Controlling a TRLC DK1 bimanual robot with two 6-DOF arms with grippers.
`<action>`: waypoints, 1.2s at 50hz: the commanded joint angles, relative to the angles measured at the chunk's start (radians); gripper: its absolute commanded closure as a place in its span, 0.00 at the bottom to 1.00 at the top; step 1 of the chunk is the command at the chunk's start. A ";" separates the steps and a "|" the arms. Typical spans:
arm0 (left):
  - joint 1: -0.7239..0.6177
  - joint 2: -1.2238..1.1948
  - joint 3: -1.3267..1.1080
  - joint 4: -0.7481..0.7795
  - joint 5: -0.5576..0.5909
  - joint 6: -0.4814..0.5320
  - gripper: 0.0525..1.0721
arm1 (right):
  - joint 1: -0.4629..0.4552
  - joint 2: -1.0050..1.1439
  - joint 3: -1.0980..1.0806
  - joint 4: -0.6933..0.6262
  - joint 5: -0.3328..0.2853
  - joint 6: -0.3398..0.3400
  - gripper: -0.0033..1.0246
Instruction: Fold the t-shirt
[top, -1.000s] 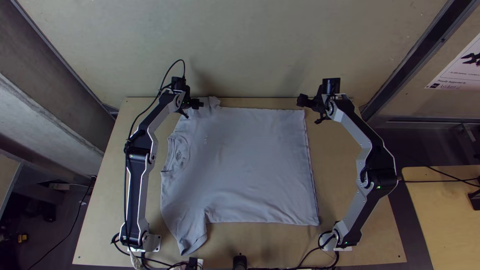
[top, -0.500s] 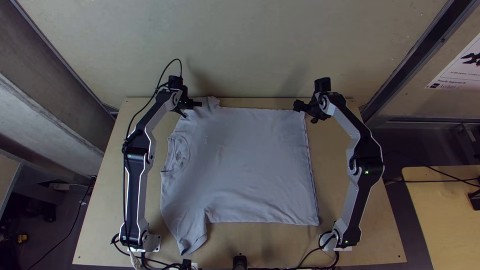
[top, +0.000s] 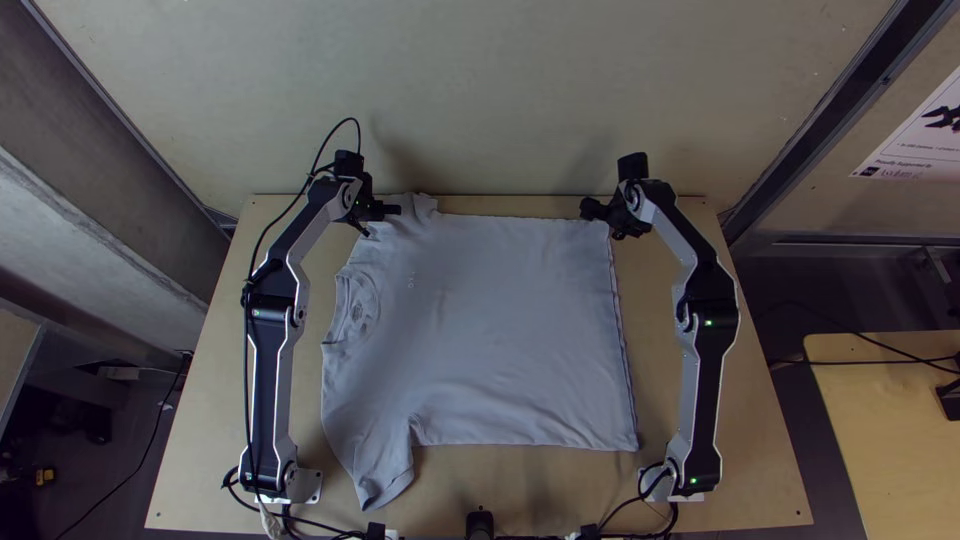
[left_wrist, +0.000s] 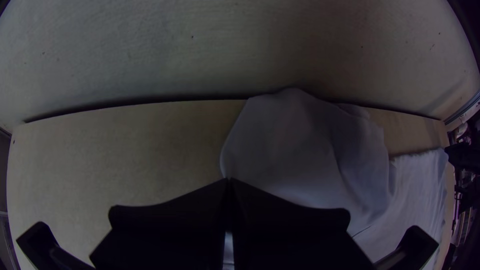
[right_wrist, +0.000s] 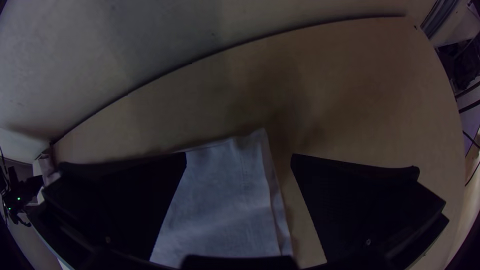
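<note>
T-shirt (top: 490, 330) lies spread on the desk (top: 760, 505), over its middle and up near its far edge. Left hand (left_wrist: 229, 180) pressed together near the desk's far edge, at the left; the rumpled far sleeve (top: 424, 204) runs right to the tips, so it looks pinched. Right hand (right_wrist: 239, 153) spread wide near the desk's far edge, at the right, just over the hem corner (right_wrist: 260, 137).

Step, as I judge it: second grip, ahead of a fold from the desk's far edge to its near edge. Center the corner between the tips, go down until they brush the desk, then close. Take every layer: the hem (top: 623, 340) shows more than one edge, and a shallow pinch could catch the upper alone. Hold the left grip quiet meanwhile. Then lift both evenly, cloth lightly taut, and carry level toward the desk's near edge. Uneven pace would skew the crease; the rumpled sleeve may leave a ridge.

Lie: collar (top: 358, 308) faces the desk's left side, hem its right side. Long axis, collar to hem, runs across the desk, roughly parallel to its far edge. Near sleeve (top: 382, 478) slants toward the desk's near edge, at the left.
</note>
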 joint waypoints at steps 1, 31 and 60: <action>-0.003 -0.025 -0.026 -0.036 -0.006 -0.026 0.98 | 0.002 0.056 0.060 -0.024 -0.003 0.018 0.09; 0.005 -0.051 -0.026 -0.042 -0.006 -0.030 0.98 | 0.008 0.128 0.169 -0.079 0.019 0.019 0.97; 0.065 -0.154 -0.010 0.093 -0.006 -0.056 0.98 | -0.006 0.103 0.260 -0.004 0.068 -0.019 0.97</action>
